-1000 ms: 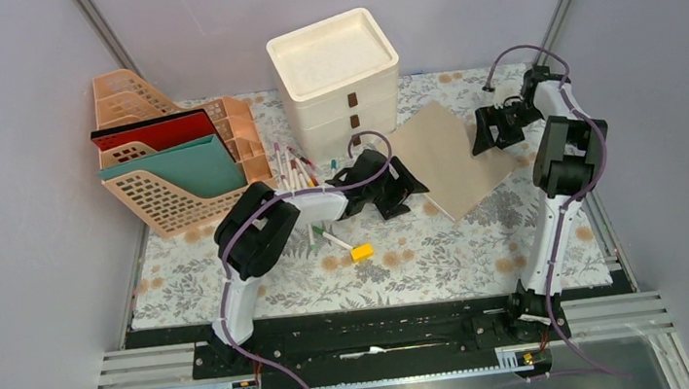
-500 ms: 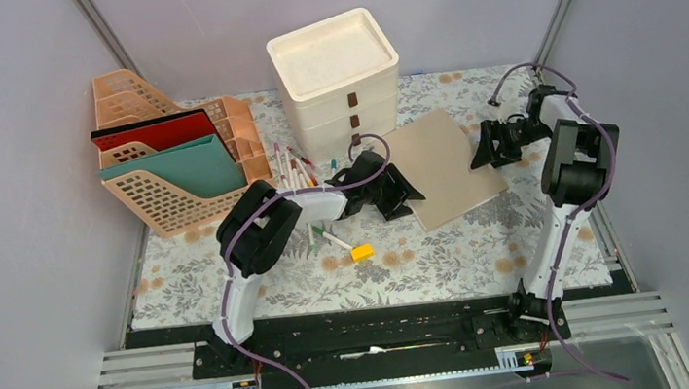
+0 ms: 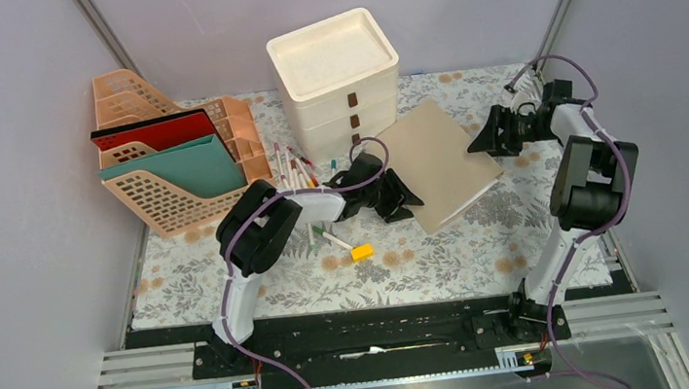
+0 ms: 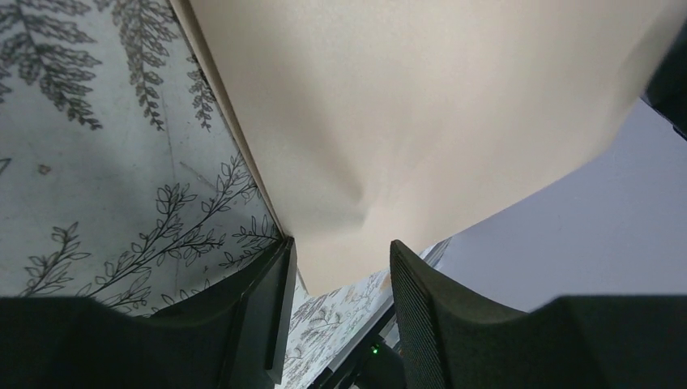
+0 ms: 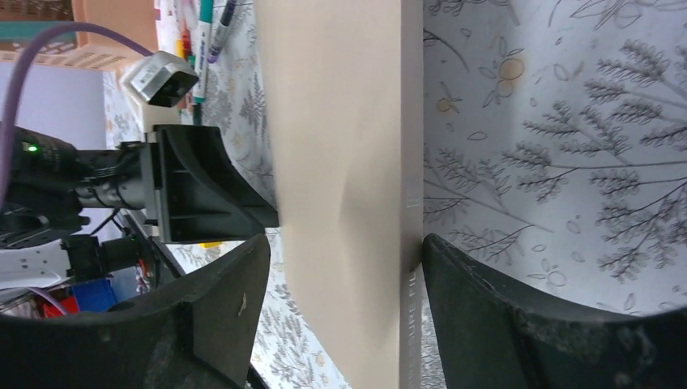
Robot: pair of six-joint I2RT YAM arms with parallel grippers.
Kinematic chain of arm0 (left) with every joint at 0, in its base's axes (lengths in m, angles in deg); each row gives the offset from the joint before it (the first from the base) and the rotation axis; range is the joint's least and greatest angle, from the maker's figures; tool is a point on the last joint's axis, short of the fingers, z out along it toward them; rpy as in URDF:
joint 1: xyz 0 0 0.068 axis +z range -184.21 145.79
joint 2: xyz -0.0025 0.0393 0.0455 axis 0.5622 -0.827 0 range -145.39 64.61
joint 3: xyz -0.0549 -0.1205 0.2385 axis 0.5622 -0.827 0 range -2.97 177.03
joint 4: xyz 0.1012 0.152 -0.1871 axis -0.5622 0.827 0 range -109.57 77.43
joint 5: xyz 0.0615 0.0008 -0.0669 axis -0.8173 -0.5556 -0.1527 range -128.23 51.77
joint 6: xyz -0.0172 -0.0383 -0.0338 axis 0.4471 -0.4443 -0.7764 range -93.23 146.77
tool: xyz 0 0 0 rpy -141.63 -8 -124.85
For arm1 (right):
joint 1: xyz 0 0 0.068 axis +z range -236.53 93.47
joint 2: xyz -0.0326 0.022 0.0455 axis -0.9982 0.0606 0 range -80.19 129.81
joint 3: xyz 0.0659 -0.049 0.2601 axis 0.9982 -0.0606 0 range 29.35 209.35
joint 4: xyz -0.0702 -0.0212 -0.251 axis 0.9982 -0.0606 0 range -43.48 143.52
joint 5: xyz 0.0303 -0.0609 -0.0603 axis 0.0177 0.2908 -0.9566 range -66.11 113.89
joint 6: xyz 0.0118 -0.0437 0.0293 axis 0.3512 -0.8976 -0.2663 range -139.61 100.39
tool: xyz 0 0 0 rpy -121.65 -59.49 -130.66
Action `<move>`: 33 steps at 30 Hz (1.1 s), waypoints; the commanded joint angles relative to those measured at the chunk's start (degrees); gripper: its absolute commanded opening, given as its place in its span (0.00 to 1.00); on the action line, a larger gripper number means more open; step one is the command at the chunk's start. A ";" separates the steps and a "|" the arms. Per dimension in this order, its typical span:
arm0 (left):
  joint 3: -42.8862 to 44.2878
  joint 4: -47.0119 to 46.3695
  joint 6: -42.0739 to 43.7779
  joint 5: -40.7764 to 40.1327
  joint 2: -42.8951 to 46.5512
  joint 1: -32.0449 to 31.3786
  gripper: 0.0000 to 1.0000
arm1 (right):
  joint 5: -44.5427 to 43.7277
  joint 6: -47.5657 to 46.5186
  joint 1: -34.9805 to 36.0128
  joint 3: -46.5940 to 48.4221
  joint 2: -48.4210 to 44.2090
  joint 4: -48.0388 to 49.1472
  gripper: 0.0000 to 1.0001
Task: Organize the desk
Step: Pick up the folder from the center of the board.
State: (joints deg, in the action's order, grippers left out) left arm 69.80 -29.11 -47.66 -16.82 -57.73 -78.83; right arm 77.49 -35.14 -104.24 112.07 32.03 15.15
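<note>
Left tool [image 4: 339, 243] straddles diagonal book [image 4: 421, 105].

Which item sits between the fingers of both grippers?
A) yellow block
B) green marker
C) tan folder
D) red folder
C: the wrist views show the tan folder lying between the fingers of the left gripper and of the right gripper.

A cream drawer unit [image 3: 334, 70] stands just behind a tan notebook [image 3: 439, 154]. Folders [image 3: 183, 166] fill a peach file rack [image 3: 152, 203], with markers [image 3: 297, 172] and a yellow block [image 3: 362, 251] nearby
</note>
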 commanded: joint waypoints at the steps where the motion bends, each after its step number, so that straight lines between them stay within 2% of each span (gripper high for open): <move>1: -0.58 -4.84 1.01 0.38 -2.22 -0.62 0.50 | 7.32 8.91 1.63 -5.90 -4.85 -1.22 0.74; 8: -0.88 -6.12 1.05 1.80 -2.68 -0.55 0.50 | 4.09 9.38 1.62 -9.11 -7.60 -0.91 0.63; 10: -0.86 -6.19 1.19 1.79 -2.64 -0.47 0.50 | 2.24 9.34 1.63 -9.24 -9.10 -0.70 0.56; 11: -0.90 -6.19 1.24 1.79 -2.57 -0.47 0.51 | 1.17 9.37 1.63 -9.24 -9.93 -0.49 0.50; 14: -0.93 -6.63 2.07 1.81 -1.95 -0.31 0.51 | -2.68 9.56 1.63 -9.39 -12.58 -0.15 0.20; 17: -1.18 -7.60 3.32 1.70 -0.44 -0.13 0.53 | -5.04 8.86 1.54 -9.71 -15.34 -0.28 0.02; 20: -1.31 -7.72 5.92 1.35 2.26 -0.14 0.54 | -5.68 7.39 1.29 -10.28 -18.11 -0.75 0.00; 25: -3.26 -9.00 11.54 0.68 9.24 -0.11 0.60 | -7.33 0.87 0.94 -7.74 -21.82 -6.88 0.00; 30: -7.45 -13.49 17.49 1.40 17.68 -0.01 0.74 | -7.53 -3.90 0.75 -5.24 -25.69 -11.70 0.00; 33: -9.08 -14.76 21.54 1.45 22.13 0.25 0.77 | -7.18 -4.77 0.71 -4.79 -27.92 -13.02 0.00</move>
State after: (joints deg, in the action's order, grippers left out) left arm 62.30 -37.38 -33.52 -15.66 -42.67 -78.81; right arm 69.36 -35.82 -103.21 104.00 9.15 6.10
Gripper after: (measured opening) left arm 0.759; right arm 0.279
